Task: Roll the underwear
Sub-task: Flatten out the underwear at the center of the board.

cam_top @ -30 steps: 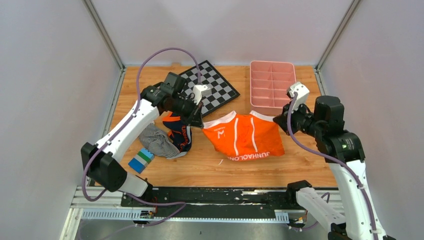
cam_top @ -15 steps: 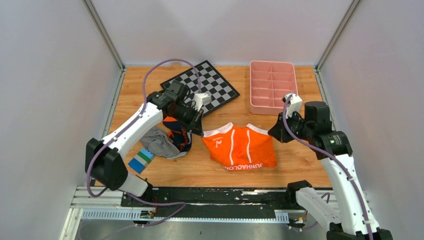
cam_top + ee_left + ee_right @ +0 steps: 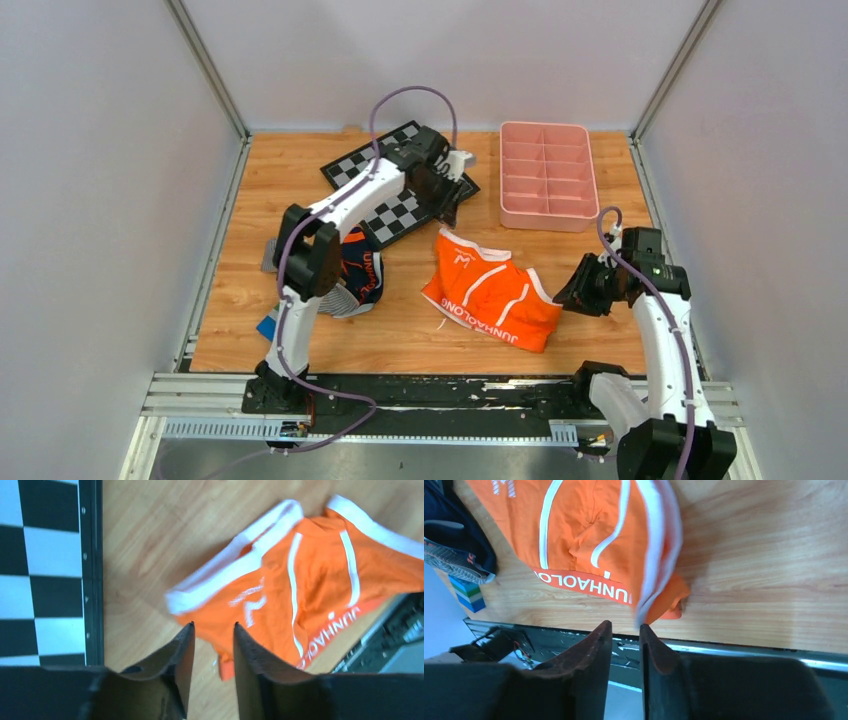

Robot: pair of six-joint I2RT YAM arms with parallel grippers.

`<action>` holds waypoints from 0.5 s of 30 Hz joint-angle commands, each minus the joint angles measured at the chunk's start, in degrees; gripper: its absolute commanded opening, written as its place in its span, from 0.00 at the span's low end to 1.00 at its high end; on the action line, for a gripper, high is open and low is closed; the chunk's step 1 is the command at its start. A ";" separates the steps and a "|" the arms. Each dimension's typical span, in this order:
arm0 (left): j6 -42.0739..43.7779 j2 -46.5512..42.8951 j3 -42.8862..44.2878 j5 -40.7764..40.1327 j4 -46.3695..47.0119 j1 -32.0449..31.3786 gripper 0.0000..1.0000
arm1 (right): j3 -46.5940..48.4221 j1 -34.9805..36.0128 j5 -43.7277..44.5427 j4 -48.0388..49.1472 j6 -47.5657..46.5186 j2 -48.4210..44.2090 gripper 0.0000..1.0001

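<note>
Orange white-trimmed fabric briefs (image 3: 490, 293) are lying rumpled on the wooden table (image 3: 255, 190); my left gripper (image 3: 212, 626) is hovering nearby, open and empty, my right gripper (image 3: 625, 624) slightly parted at their edge.

orange underwear (image 3: 490, 295), pink tray (image 3: 548, 222), black-and-white checkered board (image 3: 400, 212)

You're in a robot lab test cell: wood counter (image 3: 250, 200) boxed by plain white panels (image 3: 100, 200), metal rail (image 3: 400, 405) at the near edge, checkerboard (image 3: 400, 215) far left.
</note>
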 commanded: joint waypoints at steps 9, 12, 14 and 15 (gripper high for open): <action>-4.14 -13.38 -11.14 -18.91 -0.44 1.69 0.68 | 17.64 -2.61 1.29 10.30 -11.99 4.15 0.68; -6.59 -18.75 -23.85 -11.86 1.03 4.08 0.62 | 16.32 -2.60 -1.82 14.81 -13.98 4.28 0.67; -7.47 -20.30 -29.36 -6.38 2.91 4.84 0.60 | 14.86 -2.62 -2.72 17.02 -13.24 4.30 0.66; -8.50 -20.50 -31.16 -4.95 3.89 4.88 0.60 | 13.88 -2.62 -3.28 17.82 -12.54 4.36 0.66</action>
